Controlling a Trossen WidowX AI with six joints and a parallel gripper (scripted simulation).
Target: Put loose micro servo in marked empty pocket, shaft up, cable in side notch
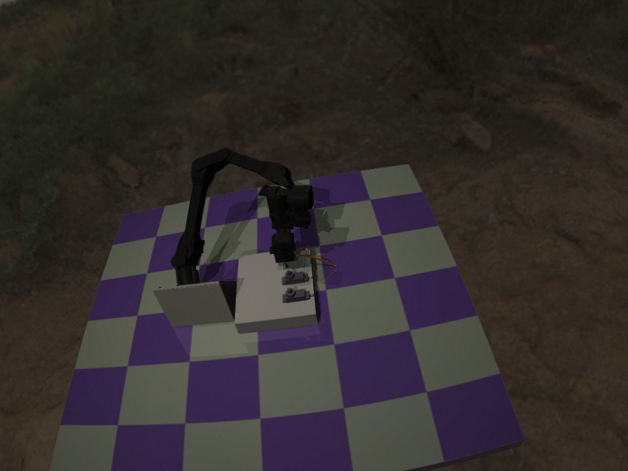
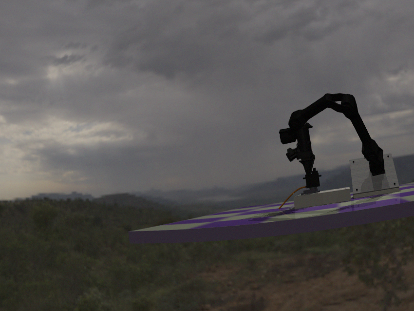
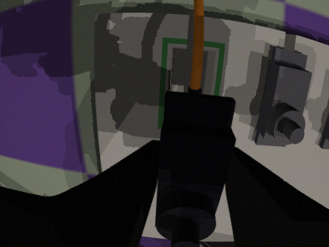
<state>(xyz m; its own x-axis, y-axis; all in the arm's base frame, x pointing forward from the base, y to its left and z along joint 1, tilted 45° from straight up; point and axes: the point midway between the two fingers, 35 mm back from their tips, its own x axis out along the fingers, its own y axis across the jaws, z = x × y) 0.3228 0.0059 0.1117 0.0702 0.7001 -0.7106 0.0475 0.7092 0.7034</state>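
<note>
My gripper is shut on the loose black micro servo and holds it upright, shaft up, above the white deck. The green-outlined pocket shows ahead of the servo in the wrist view; the servo hides its near end. The orange cable leaves the servo's front end, crosses above the pocket and hangs past the deck's edge. The servo's underside and its height over the deck are hidden.
Two grey servos sit in the deck beside the pocket; the nearer one also shows in the wrist view. A pale upright plate stands near the arm's base. The table is checkered.
</note>
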